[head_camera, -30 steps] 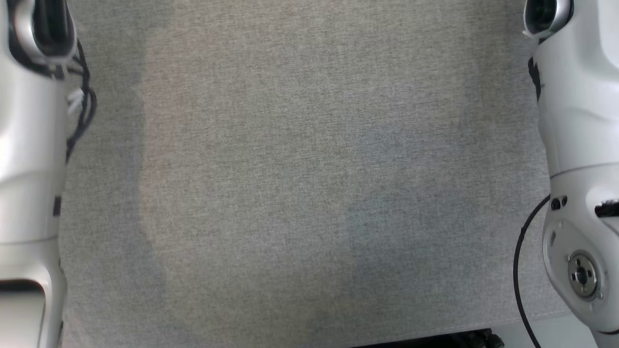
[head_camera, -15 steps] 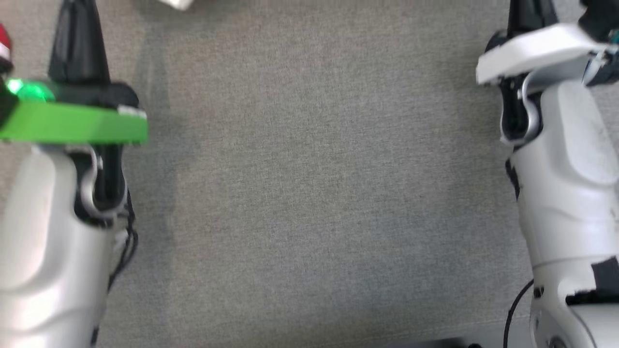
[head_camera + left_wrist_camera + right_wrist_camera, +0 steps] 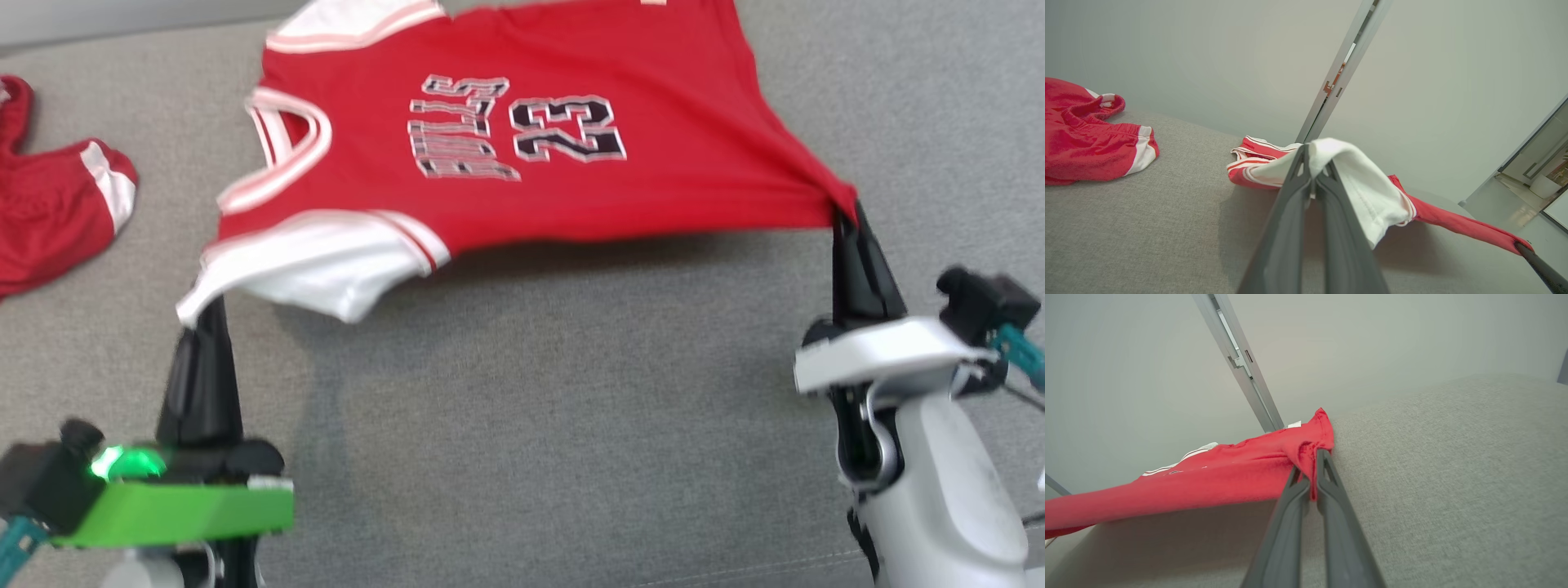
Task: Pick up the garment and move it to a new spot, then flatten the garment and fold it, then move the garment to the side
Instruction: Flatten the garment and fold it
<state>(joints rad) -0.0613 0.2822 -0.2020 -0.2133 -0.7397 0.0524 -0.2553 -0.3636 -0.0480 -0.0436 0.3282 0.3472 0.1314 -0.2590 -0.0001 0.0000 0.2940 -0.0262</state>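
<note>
- The red garment (image 3: 522, 163) is being held stretched over the grey cushion (image 3: 522, 425), upper centre of the frame.
- Its white sleeve is being pinched by the closed left gripper (image 3: 209, 310), lower left.
- Its red hem corner is being clamped by the closed right gripper (image 3: 846, 219), right side.
- Another red piece (image 3: 49, 212) is being left lying at far left.

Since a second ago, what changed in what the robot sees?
Mostly the head camera moved: it looked down at grey cushion, and now shows the red jersey stretched between the left gripper, pinching its white sleeve, and the right gripper, pinching a red corner. Nothing was taken or let go; both grippers stayed shut.
</note>
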